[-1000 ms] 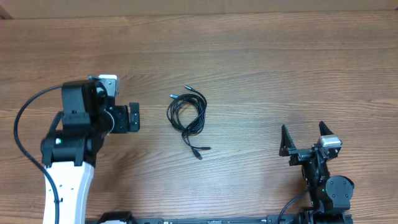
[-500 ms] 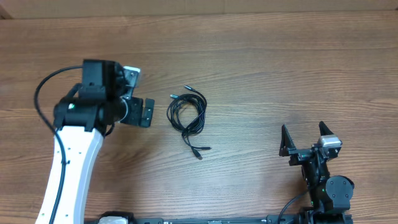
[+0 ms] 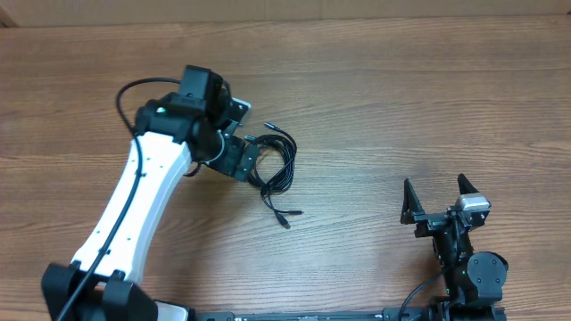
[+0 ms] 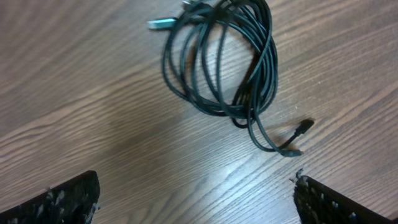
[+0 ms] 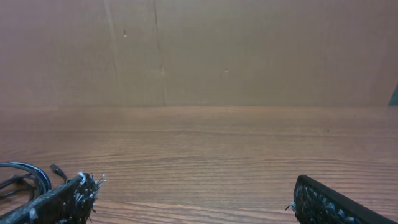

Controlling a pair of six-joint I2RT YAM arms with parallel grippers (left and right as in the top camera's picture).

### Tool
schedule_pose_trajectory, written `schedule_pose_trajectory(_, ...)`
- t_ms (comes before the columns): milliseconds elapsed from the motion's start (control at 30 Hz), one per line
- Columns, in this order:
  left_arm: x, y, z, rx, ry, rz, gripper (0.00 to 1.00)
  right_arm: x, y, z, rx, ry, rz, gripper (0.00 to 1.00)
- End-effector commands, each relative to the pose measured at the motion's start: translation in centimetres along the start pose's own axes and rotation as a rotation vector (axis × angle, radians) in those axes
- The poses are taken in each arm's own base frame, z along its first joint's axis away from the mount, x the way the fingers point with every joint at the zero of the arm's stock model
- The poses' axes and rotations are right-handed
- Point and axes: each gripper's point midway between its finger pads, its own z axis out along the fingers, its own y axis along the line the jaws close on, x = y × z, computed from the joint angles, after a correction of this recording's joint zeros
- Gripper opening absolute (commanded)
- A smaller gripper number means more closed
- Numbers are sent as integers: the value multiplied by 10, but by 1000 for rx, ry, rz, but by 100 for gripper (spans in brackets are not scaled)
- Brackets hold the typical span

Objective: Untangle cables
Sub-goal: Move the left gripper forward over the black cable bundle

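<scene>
The left pincer [image 3: 241, 160] stands wide open, its two fingers spread to either side of the wrist view and nothing between them. It hovers at the edge of the cables [image 3: 272, 165], which lie in one loose coil near the middle of the worktop [image 3: 401, 89]. In the left wrist view the coil [image 4: 224, 62] sits just ahead of the fingertips, roughly centred in the gap. The coil is longer than it is wide. Its long axis runs from the far side of the worktop toward the robot, and a loose tail with small plugs [image 3: 285, 214] trails off the near end.

The right pincer [image 3: 437, 203] is also wide open and empty, parked well apart near the robot's base. The left arm is clearly the nearer one, so the first grab probably falls to it.
</scene>
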Motion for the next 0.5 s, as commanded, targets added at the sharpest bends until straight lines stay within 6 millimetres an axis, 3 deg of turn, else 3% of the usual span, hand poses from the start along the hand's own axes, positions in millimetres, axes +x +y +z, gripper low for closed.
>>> schedule_pose_trajectory(0,-7,-8,10,29,23,39,100,3,-1,0,2,2,4,100)
schedule_pose_trajectory(267,-4,-16,40,74,101,42,100,3,-1,0,2,2,4,100)
schedule_pose_trajectory(467,-2,-17,50,94,127,36,100,3,-1,0,2,2,4,100)
